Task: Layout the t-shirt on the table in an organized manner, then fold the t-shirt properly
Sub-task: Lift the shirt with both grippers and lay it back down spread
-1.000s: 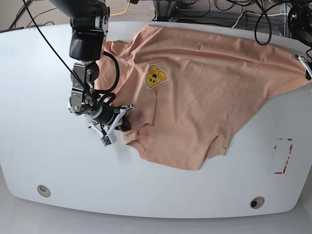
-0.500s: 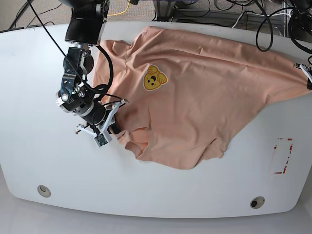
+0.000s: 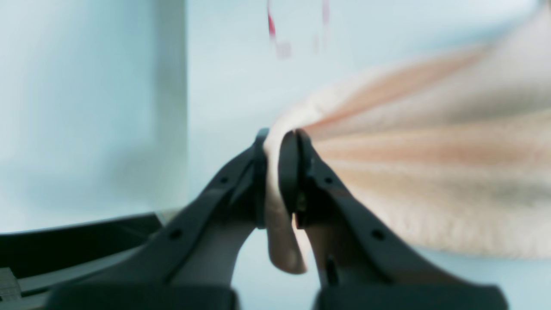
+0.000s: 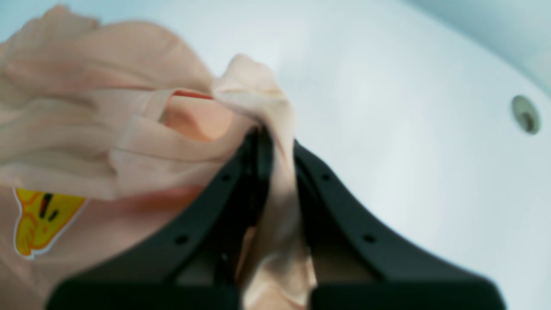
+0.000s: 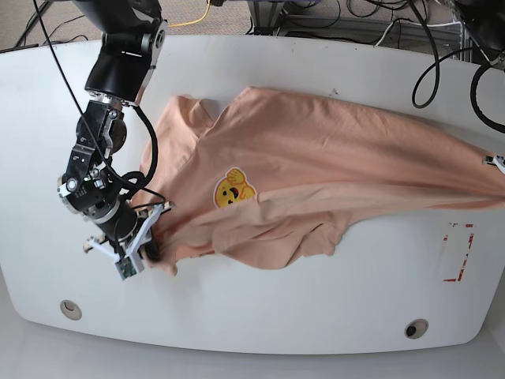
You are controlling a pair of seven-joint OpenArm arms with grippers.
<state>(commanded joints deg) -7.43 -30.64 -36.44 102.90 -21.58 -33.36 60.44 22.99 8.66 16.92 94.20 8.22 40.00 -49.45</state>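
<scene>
t-shirt [image 5: 316, 181] spread wide across the table [image 5: 260, 316], stretched from about 8 o'clock to about 3 o'clock in the base view, peach-tan, wrinkled, with bunched folds along the lower edge near the middle. yellow print [image 5: 231, 189] facing up, a little toward 9 o'clock from the table centre.

right gripper [image 5: 150, 249] at about 8 o'clock, low over the table, clamped on the t-shirt corner there. in the right wrist view, right gripper [image 4: 277, 142] with both black fingers [image 4: 215, 202] pressed together on a gathered fold of fabric, cloth hanging down between them, yellow print [image 4: 38, 215] at 8 o'clock of that picture, one round hole [image 4: 525, 114] of the table at 2 o'clock.

left gripper [image 3: 280, 137] seen sharp only in the left wrist view, closed tight on a thin edge of the t-shirt [image 3: 430, 155], fabric fanning out toward 3 o'clock, a small tail of cloth hanging below the fingers [image 3: 327, 202]. in the base view, only its tip just visible at the frame edge at 3 o'clock, where the t-shirt ends.

red-outlined mark [image 5: 458, 253] at about 4 o'clock, bare, near the cloth but apart. two round holes at 7 o'clock [image 5: 71, 308] and 5 o'clock [image 5: 416, 328], both uncovered.
</scene>
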